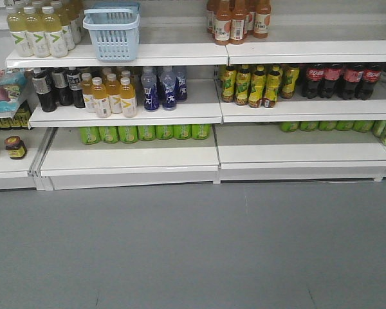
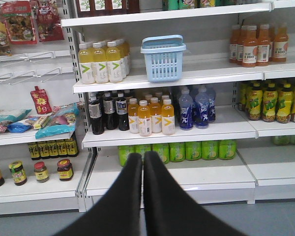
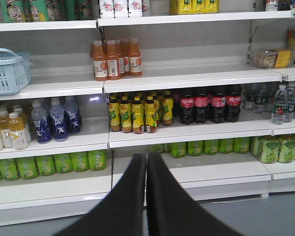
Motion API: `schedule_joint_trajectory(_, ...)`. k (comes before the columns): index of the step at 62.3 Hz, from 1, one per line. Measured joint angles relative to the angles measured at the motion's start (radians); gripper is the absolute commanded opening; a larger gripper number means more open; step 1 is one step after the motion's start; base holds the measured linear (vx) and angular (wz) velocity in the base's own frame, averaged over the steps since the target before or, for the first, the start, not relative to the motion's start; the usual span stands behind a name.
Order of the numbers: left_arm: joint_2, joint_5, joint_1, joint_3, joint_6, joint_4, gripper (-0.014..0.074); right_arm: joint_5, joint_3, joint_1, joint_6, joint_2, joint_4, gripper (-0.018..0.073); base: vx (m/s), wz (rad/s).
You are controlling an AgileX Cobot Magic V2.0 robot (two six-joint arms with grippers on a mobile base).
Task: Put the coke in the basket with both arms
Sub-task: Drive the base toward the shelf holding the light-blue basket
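We have yet to reach: our left gripper (image 2: pixel 141 160) and right gripper (image 3: pixel 146 160) sit pinched together, empty. The small red-labelled plastic coke bottles (image 3: pixel 203 104) stand on the middle shelf (image 3: pixel 187 133), the pale blue slotted plastic basket (image 3: pixel 7 71) one shelf higher; next the right jaws must spread toward a bottle

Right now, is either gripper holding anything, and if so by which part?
Nothing is held. The left gripper and right gripper are both shut and empty; the coke and the basket sit on shelves.
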Motion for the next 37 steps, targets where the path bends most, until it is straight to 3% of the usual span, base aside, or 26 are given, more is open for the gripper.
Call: schedule_joint_trajectory(37,0.0,0.0,0.0,0.0,0.0,0.0,-0.0005,0.0,0.0,0.0,0.0,0.0,0.0,-0.001,0.0,0.0)
